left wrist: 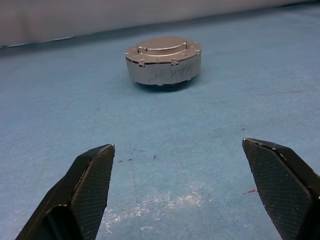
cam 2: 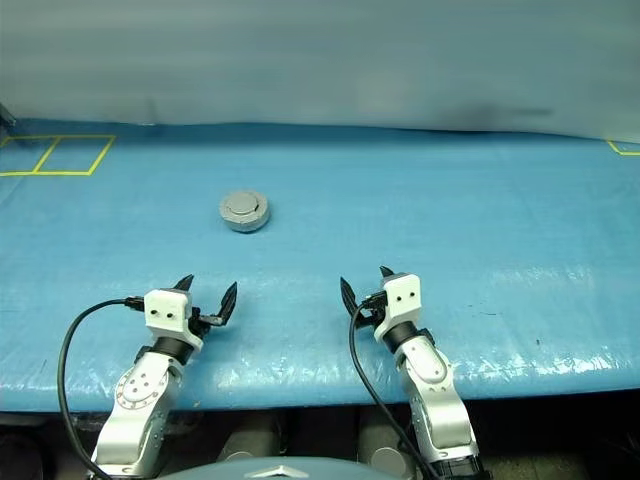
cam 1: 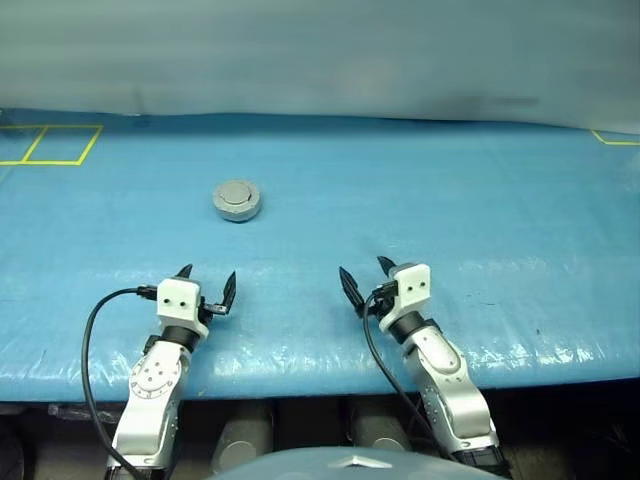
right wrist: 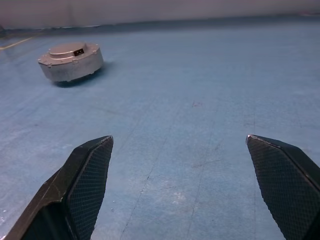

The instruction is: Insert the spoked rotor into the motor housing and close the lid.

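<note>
A dull grey round lid [cam 1: 237, 199] sits closed on a round grey body, the motor housing [left wrist: 162, 74], on the blue table at centre left. The spoked rotor is hidden. My left gripper [cam 1: 208, 278] hovers near the table's front edge, straight in front of the closed unit and well short of it, open and empty. My right gripper [cam 1: 364, 272] is level with it further right, also open and empty. In the right wrist view the lid [right wrist: 70, 54] lies far off to one side of the open fingers [right wrist: 90, 170].
The blue sheet covers the table [cam 1: 450, 220] from the front edge to a pale wall behind. Yellow tape squares [cam 1: 50, 145] mark the far left corner, and a yellow line [cam 1: 615, 140] marks the far right.
</note>
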You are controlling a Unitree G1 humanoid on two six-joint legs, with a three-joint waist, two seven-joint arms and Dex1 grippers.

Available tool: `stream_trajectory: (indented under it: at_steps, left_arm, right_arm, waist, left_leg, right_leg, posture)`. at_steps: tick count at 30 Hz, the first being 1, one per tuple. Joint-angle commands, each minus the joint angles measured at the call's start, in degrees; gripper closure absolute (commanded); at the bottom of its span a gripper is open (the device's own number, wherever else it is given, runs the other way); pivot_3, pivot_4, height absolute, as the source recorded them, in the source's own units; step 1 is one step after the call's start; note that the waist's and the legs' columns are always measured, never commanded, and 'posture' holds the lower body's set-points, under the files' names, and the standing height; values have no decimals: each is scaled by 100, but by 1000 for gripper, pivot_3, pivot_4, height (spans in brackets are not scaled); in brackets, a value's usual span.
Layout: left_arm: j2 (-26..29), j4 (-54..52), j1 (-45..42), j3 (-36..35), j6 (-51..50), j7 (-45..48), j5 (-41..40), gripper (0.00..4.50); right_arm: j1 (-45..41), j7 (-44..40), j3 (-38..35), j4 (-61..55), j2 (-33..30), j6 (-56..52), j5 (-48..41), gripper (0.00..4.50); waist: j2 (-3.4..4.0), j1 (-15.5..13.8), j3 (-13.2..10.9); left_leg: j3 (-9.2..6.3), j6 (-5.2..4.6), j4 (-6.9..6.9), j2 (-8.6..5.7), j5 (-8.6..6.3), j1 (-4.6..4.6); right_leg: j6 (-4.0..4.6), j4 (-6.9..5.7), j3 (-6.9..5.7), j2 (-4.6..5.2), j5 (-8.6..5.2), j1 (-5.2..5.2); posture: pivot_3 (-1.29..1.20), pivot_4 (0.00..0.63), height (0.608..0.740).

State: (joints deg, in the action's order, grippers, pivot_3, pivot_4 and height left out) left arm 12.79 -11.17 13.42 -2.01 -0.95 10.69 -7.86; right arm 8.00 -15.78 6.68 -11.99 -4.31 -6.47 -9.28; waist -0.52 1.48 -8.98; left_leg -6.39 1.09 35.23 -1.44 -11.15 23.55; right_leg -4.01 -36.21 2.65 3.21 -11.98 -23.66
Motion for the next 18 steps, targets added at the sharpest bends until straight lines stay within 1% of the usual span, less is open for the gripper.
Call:
stream_trajectory:
  at_steps: [1, 18]
  left_arm:
    - [-45, -29, -86, -56, 17, 43, -27, 20]
    - [-119, 114, -166, -68, 61, 122, 61, 20]
  right_arm:
    - [-53, 9, -54, -165, 20, 61, -66, 0]
    - [-213, -72, 52, -27, -23, 63, -23, 0]
  waist:
    - [0, 0, 0]
    - [0, 3, 0]
  left_leg:
    - [0, 0, 0, 0, 0, 0]
    - [0, -1, 6, 0, 1, -4]
  right_leg:
    - [0, 0, -1, 0, 0, 0]
    - [0, -7, -1, -2, 0, 5]
  posture:
    - [0, 150, 740]
    - [0, 150, 740]
